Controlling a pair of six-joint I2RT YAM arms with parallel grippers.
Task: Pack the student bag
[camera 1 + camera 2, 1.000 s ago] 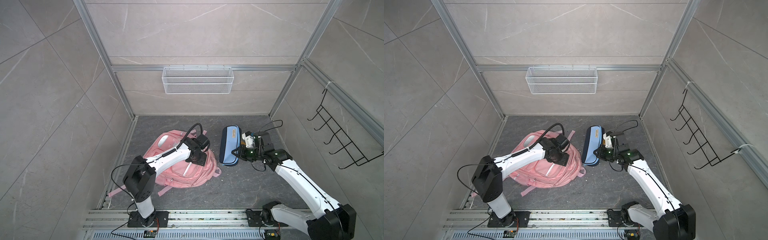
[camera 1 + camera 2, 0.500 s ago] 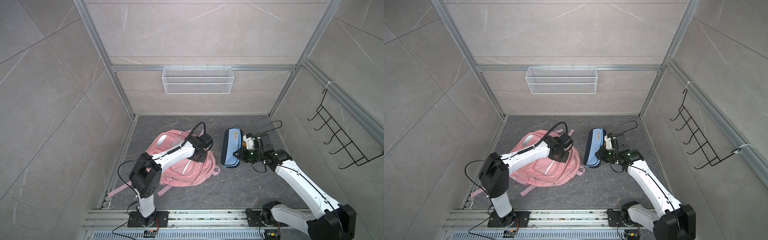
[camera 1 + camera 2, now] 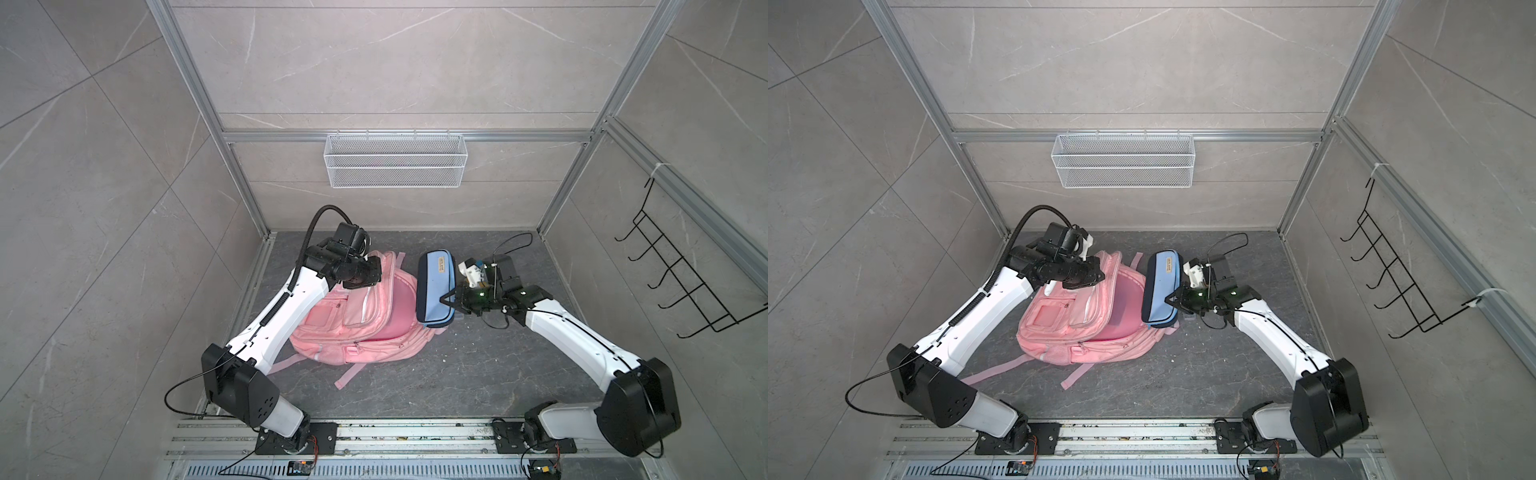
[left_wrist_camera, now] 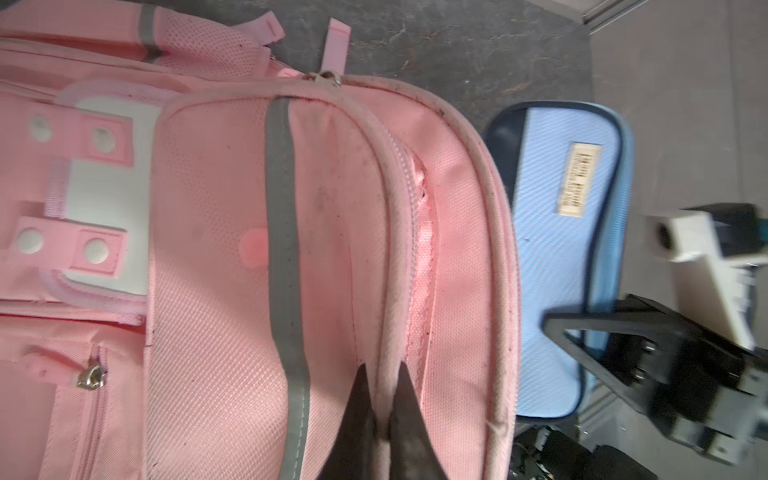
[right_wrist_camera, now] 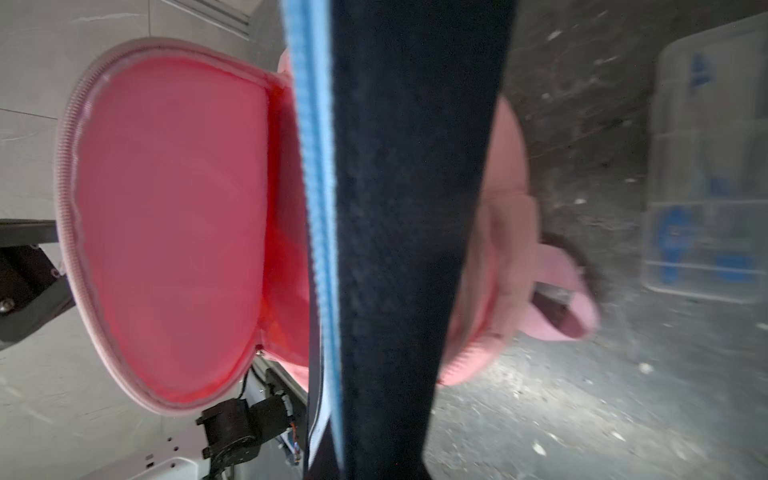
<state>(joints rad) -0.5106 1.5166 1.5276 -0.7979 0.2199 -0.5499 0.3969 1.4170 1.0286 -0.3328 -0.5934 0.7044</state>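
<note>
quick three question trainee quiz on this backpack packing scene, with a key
1. True or false: the left gripper is shut on the zip-opening rim of the large soft pink fabric backpack.
2. The right gripper holds: A) the small blue fabric pencil case; B) a green notebook; C) a steel water bottle.
3. Is the backpack's main compartment open or zipped shut?
Key: 1 true; 2 A; 3 open.

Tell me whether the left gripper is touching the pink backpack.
Touching. In the left wrist view the left gripper pinches the piped zip edge of the pink backpack.
</note>
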